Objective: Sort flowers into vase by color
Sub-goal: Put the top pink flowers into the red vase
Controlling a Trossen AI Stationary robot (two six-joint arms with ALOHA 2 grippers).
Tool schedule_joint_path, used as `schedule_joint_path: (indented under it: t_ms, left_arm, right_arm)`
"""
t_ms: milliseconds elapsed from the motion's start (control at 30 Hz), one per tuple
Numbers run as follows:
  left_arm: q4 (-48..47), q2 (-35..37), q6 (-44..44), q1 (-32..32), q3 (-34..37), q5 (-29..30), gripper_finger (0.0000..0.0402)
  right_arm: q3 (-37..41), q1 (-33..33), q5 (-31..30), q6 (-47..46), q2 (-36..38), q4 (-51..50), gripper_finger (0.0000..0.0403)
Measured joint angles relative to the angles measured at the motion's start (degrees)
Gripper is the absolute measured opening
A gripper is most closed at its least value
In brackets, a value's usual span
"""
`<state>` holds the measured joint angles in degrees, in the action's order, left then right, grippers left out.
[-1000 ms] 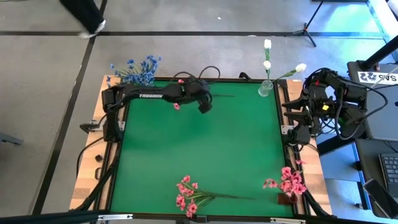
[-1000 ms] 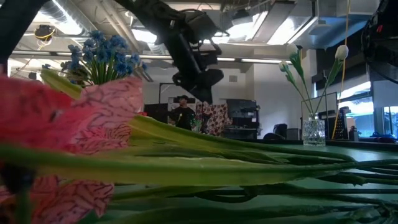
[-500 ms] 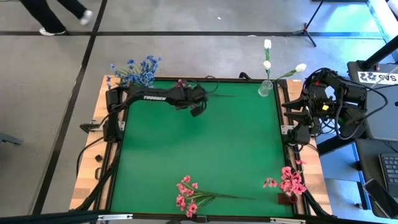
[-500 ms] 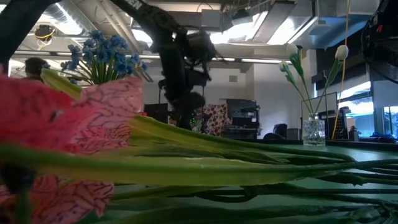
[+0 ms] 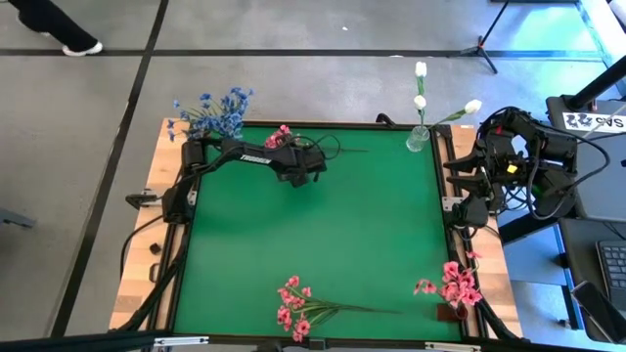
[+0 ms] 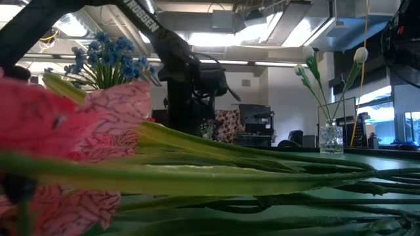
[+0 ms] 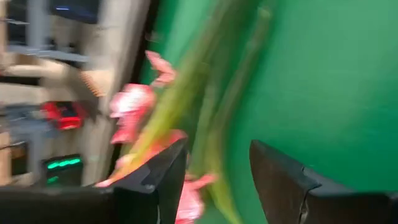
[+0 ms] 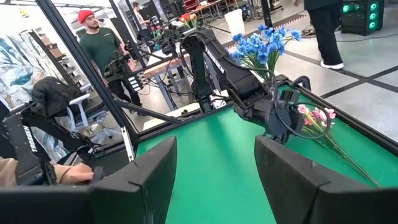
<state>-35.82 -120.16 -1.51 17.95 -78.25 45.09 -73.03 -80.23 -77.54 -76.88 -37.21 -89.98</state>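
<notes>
Clear glass vase (image 5: 418, 139) at the far right corner is holding white tulip-like buds (image 5: 421, 70). Blue blooms (image 5: 217, 108) are standing at far left. Left gripper (image 5: 305, 172) is gaping around the pink spray (image 7: 140, 118)'s green stems, grip uncertain. Right gripper (image 8: 214, 180) is idling open off the table's right edge.

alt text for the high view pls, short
Left hand hovers open over a pink flower spray at the green table's far edge. Another pink spray lies near the front edge; the right hand waits at the right side.
</notes>
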Motion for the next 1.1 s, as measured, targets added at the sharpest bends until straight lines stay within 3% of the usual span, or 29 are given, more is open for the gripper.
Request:
schedule_joint_path:
  t_ms: [233, 333, 500, 667, 833, 1100]
  left_arm:
    - [0.96, -1.83, 0.38, 1.96, -0.05, -0.62, 0.0157]
    - [1.81, -1.87, 0.09, 2.74, -0.02, -0.66, 0.0120]
    - [2.32, -1.90, -1.63, 3.63, -0.01, -0.07, 0.0021]
    - [0.01, -1.90, -5.22, 2.16, -0.41, 2.39, 0.0005]
    - [-2.43, -1.83, -9.41, -4.39, -2.37, 1.94, 0.0002]
    - [-0.87, -1.83, -11.49, -20.59, -6.68, 0.11, 0.0001]
  right_arm:
    - [0.00, 0.00, 0.11, 0.02, -0.02, 0.31, 0.0214]
    - [0.00, 0.00, 0.11, 0.02, -0.04, 0.31, 0.0214]
    - [0.00, 0.02, 0.11, 0.02, -0.04, 0.29, 0.0214]
    - [0.00, 0.00, 0.33, 0.02, -0.04, 0.29, 0.0214]
    - [0.00, 0.02, 0.57, 0.02, -0.04, 0.26, 0.0214]
    - [0.00, 0.00, 0.58, 0.46, -0.04, -0.06, 0.0214]
